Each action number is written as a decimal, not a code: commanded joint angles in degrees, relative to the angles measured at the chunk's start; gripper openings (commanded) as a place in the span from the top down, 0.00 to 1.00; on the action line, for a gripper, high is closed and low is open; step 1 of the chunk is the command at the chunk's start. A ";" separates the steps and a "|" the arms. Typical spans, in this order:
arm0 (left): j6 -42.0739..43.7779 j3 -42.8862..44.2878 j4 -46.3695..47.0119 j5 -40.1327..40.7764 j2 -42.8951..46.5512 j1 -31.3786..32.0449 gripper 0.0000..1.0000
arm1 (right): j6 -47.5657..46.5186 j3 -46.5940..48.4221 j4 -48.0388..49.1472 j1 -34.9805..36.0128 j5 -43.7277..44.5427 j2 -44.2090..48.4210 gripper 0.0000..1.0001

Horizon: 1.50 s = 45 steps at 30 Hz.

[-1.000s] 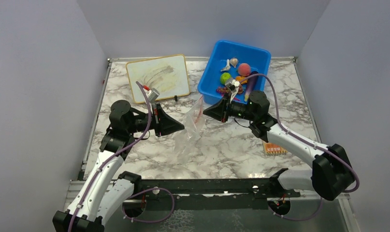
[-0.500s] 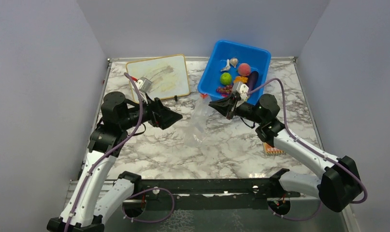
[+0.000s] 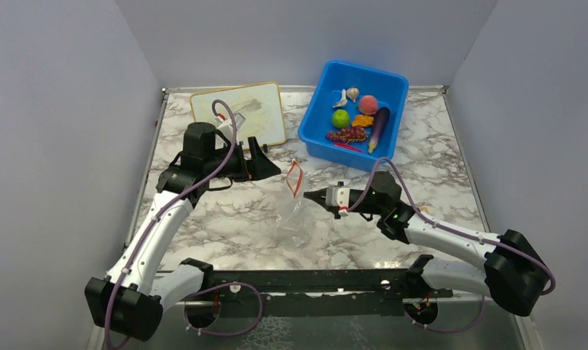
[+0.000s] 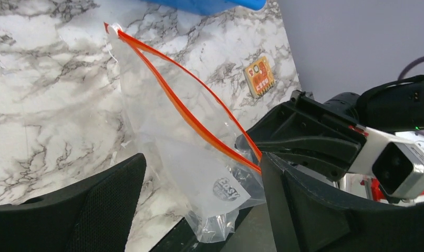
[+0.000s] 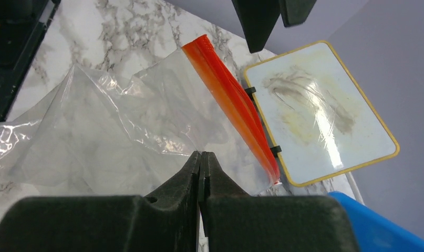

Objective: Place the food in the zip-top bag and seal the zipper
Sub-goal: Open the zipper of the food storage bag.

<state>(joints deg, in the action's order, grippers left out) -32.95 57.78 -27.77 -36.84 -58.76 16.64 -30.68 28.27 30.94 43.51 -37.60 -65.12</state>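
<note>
The clear zip-top bag hangs above the marble with its mouth gaping, and the orange-red zipper stands up as a loop. My right gripper is shut, its tips pinched on the clear plastic below the zipper. To the bag's left my left gripper is open and apart from it; the bag shows between its fingers. The food lies in the blue bin: lime, peach, eggplant, grapes, orange piece, garlic, chili.
A whiteboard with a yellow frame lies at the back left, just behind my left gripper. A small orange square card sits on the marble near the right arm. A black rail runs along the near edge. Grey walls close in three sides.
My left gripper opened, let go of the bag and drew back toward the whiteboard. My right gripper came away from the bin and down toward the near side, bringing the bag lower.
</note>
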 commanded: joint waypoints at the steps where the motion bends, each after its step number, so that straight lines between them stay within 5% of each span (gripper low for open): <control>1: 1.39 -2.34 -0.37 -3.73 -2.55 0.34 0.17 | -10.31 -1.81 -4.28 3.46 4.72 1.95 0.98; 18: 1.63 -4.13 3.26 -5.38 -12.39 0.40 0.16 | -14.73 -2.60 -7.81 10.11 8.20 2.01 0.98; 32: 4.45 -1.76 4.16 -2.02 -22.65 5.28 0.48 | -16.27 -1.98 -8.40 11.86 8.79 1.00 0.98; 39: 5.94 -0.73 2.67 3.85 -21.19 6.73 0.91 | -14.41 -2.23 -6.71 12.30 9.56 0.88 0.98; 45: 6.85 0.88 2.20 7.44 -16.79 6.74 1.00 | -6.61 -3.29 0.12 12.27 11.67 2.57 0.98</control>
<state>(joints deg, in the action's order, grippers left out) -27.68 55.77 -25.45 -33.67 -80.05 23.35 -43.77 25.80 24.67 55.44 -28.88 -64.07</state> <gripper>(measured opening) 0.017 0.019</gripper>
